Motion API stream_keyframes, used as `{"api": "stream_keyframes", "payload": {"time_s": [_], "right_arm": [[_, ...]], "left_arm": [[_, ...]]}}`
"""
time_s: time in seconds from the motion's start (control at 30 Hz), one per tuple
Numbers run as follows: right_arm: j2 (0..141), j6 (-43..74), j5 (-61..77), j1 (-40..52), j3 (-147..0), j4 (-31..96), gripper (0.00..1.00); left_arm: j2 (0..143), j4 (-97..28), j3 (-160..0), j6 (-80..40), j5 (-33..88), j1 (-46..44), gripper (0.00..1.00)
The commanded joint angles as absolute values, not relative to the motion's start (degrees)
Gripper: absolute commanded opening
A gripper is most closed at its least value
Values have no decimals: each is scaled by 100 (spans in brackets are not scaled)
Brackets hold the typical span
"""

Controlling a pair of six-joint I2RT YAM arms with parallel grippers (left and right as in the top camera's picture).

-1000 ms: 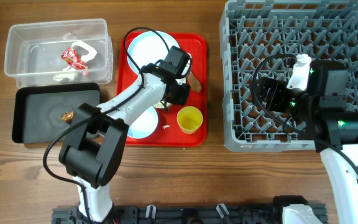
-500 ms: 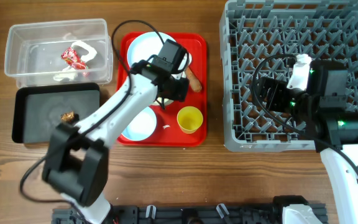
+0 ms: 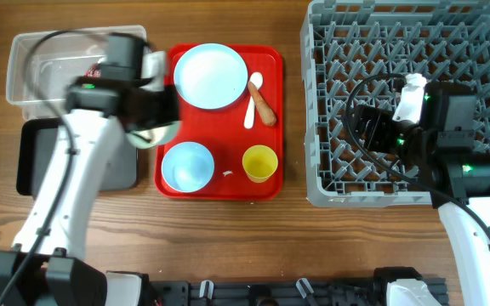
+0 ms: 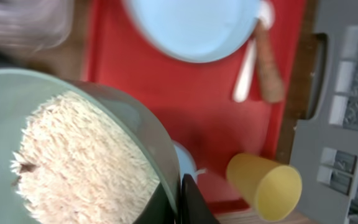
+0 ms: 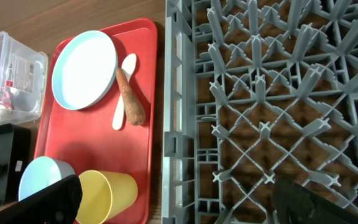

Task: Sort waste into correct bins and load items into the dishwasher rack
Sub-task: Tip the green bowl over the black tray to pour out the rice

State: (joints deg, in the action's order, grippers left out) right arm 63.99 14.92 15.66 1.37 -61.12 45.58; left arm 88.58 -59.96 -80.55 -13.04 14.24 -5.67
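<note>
Since a second ago, the left arm has swung away from the red tray (image 3: 228, 127) toward the bins. Its left gripper (image 3: 154, 119) is clamped on the rim of a mint bowl (image 4: 135, 130) full of rice grains (image 4: 73, 162). Just beside it are the black tray (image 3: 37, 170) and the clear tub (image 3: 32, 59); motion blur hides whether the bowl is over either. I judge the step is emptying the rice. Next, the bowl must come fully over a bin and tip slowly, so no grains spill. Well apart, the right gripper (image 3: 362, 127) hangs with jaws spread, empty, above the dishwasher rack (image 3: 398, 51).
</note>
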Motion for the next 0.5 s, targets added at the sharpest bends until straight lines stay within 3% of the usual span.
{"api": "stream_keyframes", "payload": {"time_s": [0.0, 0.47], "right_arm": [[6440, 1518, 1656, 176, -6219, 4525, 100], [6440, 1520, 1656, 176, -6219, 4501, 100]], "left_arm": [[8744, -6379, -8108, -888, 2169, 379, 4], [8897, -5468, -6858, 604, 5623, 3100, 4]]}}
